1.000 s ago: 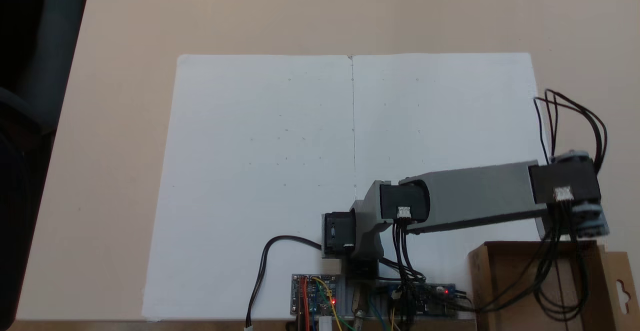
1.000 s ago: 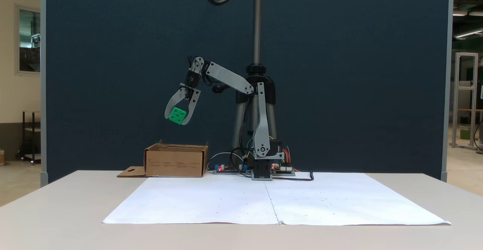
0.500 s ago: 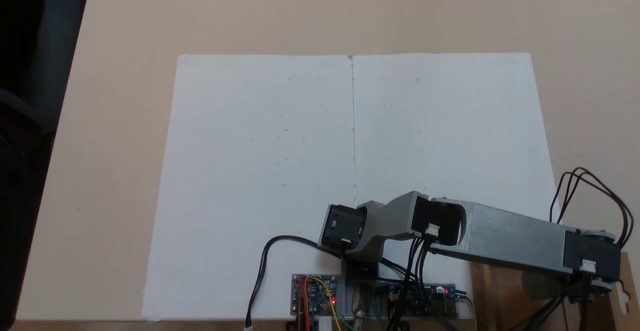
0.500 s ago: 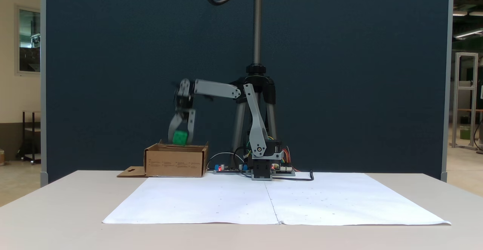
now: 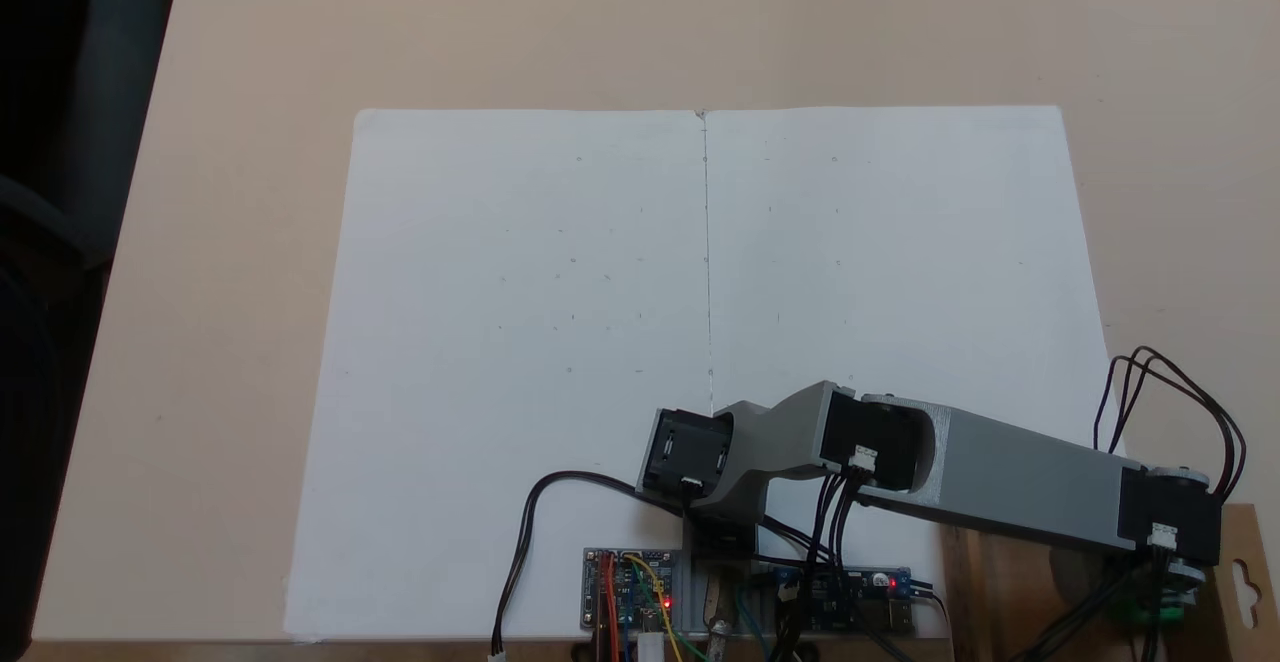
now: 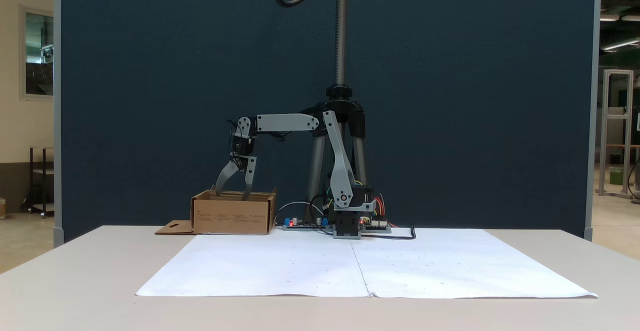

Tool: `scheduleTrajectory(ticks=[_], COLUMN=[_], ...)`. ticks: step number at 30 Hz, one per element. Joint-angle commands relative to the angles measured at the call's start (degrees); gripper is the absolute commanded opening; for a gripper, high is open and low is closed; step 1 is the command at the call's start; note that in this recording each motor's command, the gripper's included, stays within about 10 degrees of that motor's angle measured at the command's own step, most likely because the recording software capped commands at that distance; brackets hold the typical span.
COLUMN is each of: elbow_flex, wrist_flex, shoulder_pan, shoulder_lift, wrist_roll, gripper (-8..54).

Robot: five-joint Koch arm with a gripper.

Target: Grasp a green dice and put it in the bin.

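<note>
Jaws of the gripper [image 6: 231, 197] are standing spread apart with nothing between them, tips dipping just past the top rim of the bin [image 6: 232, 216] in a fixed view from the front. From above, the wrist and forearm are covering the gripper, so its tips are not showing there.

Beneath the wrist in that top view, a small patch of green is peeking out inside the bin [image 5: 990, 592]; this is the dice [image 5: 1140, 610], lying in the bin near its flap side. Cables and the arm are hiding most of it, so its faces, pips and facing cannot be made out. From the front, the bin's wall is hiding it.

The bin is running off the bottom edge of the top view, and its flap [image 5: 1243, 567] with the hang-hole is reaching out toward the right edge. The arm [image 5: 1020, 487] is stretching over the bin from its base [image 6: 347, 226] just beside it. Away from the bin, the white paper [image 5: 600, 342] is lying bare on the table [image 5: 250, 92].
</note>
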Motion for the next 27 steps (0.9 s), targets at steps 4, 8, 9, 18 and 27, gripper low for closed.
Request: scheduleTrajectory(ticks=[4,8,9,18,27], elbow_flex=[-0.35,-0.62,-1.14,-8.88,-8.44], wrist_flex=[-2.99,-5.71,-6.33,-6.33,-6.42], shoulder_pan=[0.70,-1.76,-2.99,-22.32,-52.29], shoulder_lift=[3.52,7.65,8.88,17.84,19.95], wrist_roll=[-2.64,5.45,7.91,28.30,29.36], gripper=[32.3,32.2,32.2,32.2,32.4])
